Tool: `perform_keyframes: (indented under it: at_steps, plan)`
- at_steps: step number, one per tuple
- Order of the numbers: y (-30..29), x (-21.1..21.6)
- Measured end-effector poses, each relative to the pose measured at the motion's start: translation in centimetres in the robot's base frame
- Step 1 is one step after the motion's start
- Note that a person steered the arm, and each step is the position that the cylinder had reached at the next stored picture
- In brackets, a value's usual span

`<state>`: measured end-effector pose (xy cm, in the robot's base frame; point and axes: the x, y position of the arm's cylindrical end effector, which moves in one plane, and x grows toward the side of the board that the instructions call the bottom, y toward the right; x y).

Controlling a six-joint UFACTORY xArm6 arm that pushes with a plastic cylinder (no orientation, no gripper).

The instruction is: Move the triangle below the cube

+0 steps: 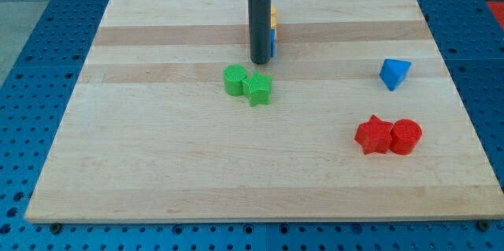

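Note:
The blue triangle (394,73) lies at the view's right side of the wooden board (157,156). A blue block (272,43), likely the cube, is mostly hidden behind my rod near the view's top centre. A yellow block (273,19) peeks out just above it, and its shape cannot be made out. My tip (260,62) rests on the board just left of and below the blue block. The tip is far to the left of the triangle.
A green cylinder (234,79) and a green star (257,89) touch each other just below my tip. A red star (373,134) and a red cylinder (406,136) sit side by side at the lower right, below the triangle.

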<state>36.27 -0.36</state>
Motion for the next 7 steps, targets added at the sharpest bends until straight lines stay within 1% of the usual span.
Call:
perform_keyframes:
  at_steps: [2, 3, 4, 6, 7]
  plan:
    - [2.9, 4.3]
    - [5.6, 6.9]
    - [9.2, 8.5]
    - [17.3, 8.7]
    - [20.4, 8.2]
